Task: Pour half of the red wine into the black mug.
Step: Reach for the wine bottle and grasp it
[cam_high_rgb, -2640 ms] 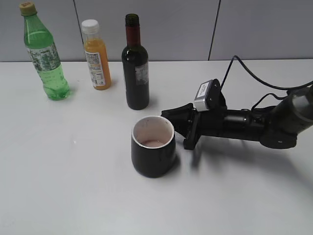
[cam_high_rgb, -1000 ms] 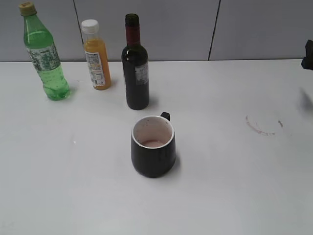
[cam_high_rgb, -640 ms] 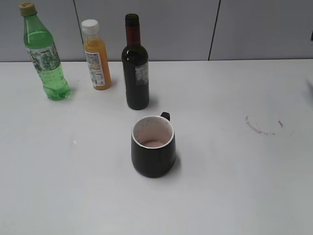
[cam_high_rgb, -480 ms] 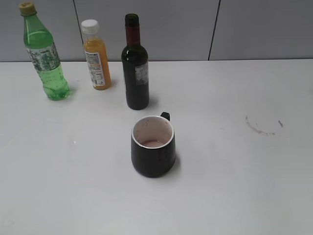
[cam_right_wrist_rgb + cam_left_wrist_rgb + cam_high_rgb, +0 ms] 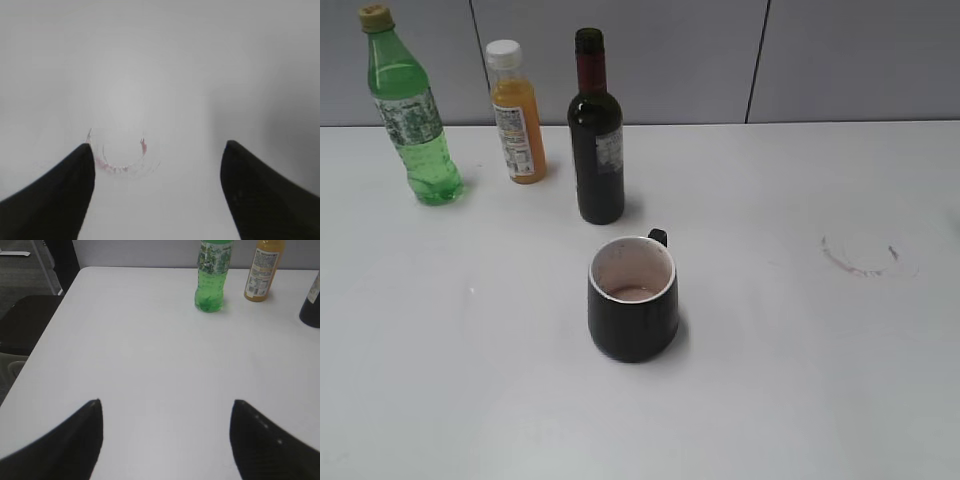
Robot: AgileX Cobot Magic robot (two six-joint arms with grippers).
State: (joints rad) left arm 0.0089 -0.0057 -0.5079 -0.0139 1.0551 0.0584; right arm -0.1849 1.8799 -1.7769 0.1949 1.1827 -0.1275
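Note:
The red wine bottle [image 5: 596, 130], dark glass with a red foil neck and open mouth, stands upright on the white table behind the black mug [image 5: 633, 298]. The mug has a white interior with a little reddish liquid at the bottom; its handle points to the back. The bottle's base edge shows in the left wrist view [image 5: 311, 305]. Neither arm shows in the exterior view. My left gripper [image 5: 165, 405] is open and empty over bare table. My right gripper [image 5: 157, 147] is open and empty over a reddish ring stain [image 5: 122, 160].
A green plastic bottle [image 5: 412, 110] and an orange juice bottle [image 5: 516, 112] stand at the back left, also in the left wrist view [image 5: 212, 272] [image 5: 262, 267]. A wine ring stain [image 5: 865, 255] marks the table at the right. A grey wall runs behind.
The right arm, which lay by the mug's handle, has withdrawn to the right and left the exterior view. Bottle and mug have not moved.

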